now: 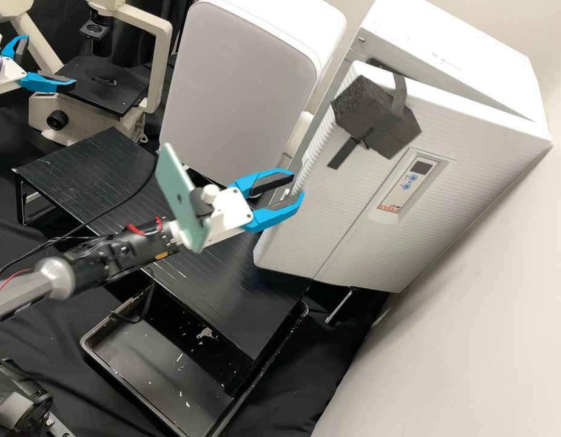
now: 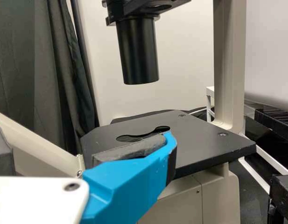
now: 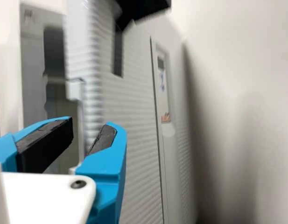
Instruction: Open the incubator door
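- My right gripper (image 1: 297,186) has its fingers spread, at the free edge of the incubator door (image 1: 329,212); whether they touch it, I can't tell.
- The door stands ajar, and the right wrist view gives me the dark gap beside the incubator body (image 1: 462,67).
- On the door's front I see a dark block (image 1: 377,115) (rough-looking lump, that) and a control panel (image 1: 423,166).
- Below lie the black platform (image 1: 231,291) and a black tray (image 1: 89,340).
- Well apart, my left gripper (image 1: 50,59) is spread wide by the microscope (image 1: 164,48).
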